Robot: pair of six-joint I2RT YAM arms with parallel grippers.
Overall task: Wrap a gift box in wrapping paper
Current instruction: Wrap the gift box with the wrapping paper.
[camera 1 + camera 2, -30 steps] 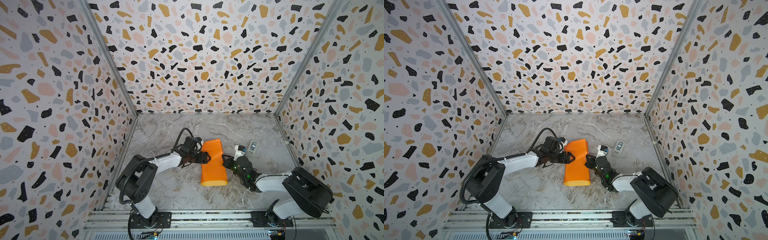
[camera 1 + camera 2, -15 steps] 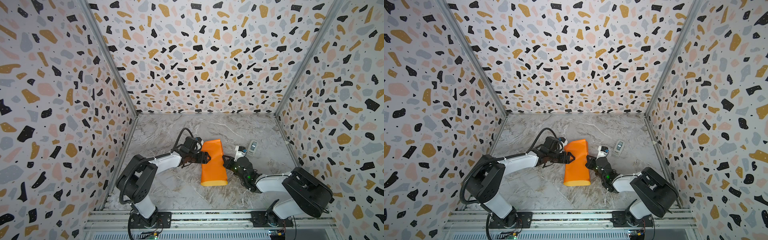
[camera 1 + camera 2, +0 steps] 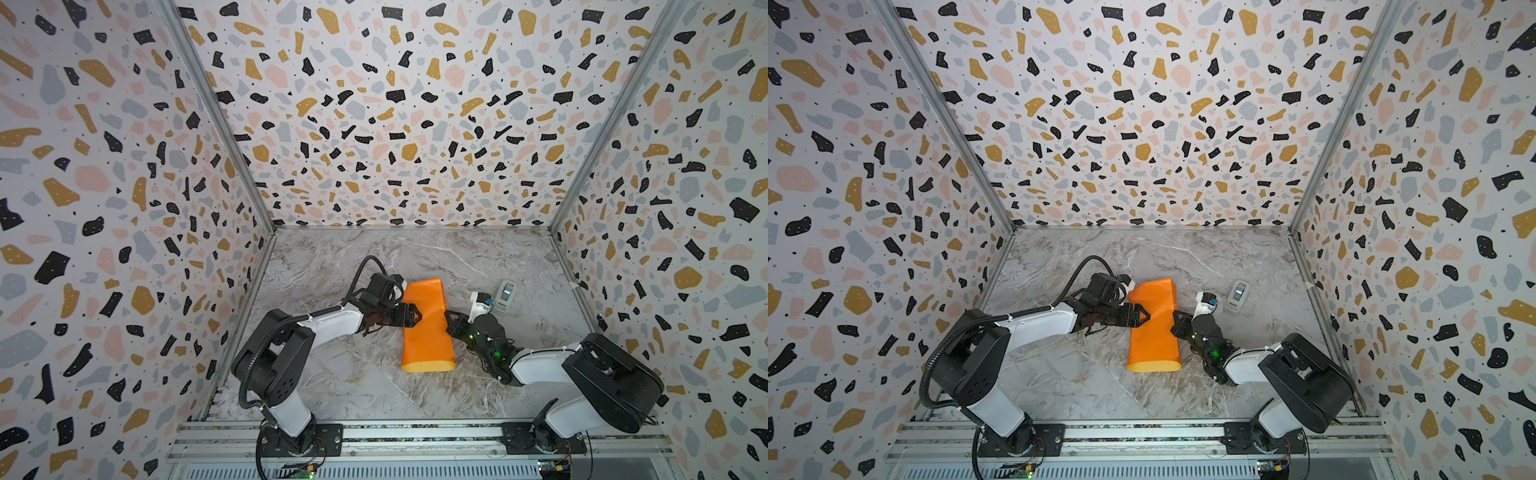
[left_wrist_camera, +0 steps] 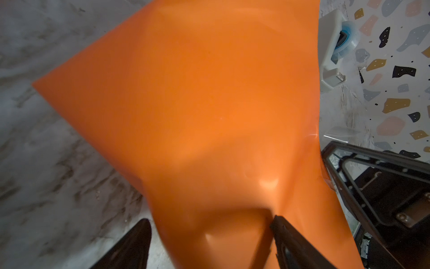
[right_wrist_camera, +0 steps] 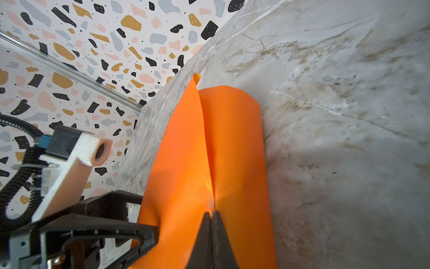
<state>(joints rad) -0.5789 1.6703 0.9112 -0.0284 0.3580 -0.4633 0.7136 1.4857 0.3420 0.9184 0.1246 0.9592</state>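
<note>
**A:** Where was the wrapping paper (image 3: 426,332)?

**B:** In the lower middle of both top views, on the marble table (image 3: 332,374). It was folded into a long orange bundle running up and down the frame, narrowed at its waist. A mustard-yellow rim showed at its lower end.

**A:** And the left gripper (image 3: 417,316)?

**B:** Its arm stretched in from the left of the frame, with the tips at the bundle's left edge, at the waist. In the left wrist view its fingers (image 4: 286,233) were spread wide with a hump of orange paper between them. One fingertip touched the paper. The other sat just beside it, over the table. So released, not clamped.

**A:** The right gripper (image 3: 448,316)?

**B:** Opposite, at the bundle's right edge. In the right wrist view its two fingers were clenched together, tips at the crease where a raised flap met the flatter part. Whether a layer of paper was caught between them, I couldn't tell.

**A:** Anything else on the table?

**B:** A small white tape dispenser (image 3: 505,296), right of the bundle's upper end and up-right of the right gripper, apart from both.
</note>
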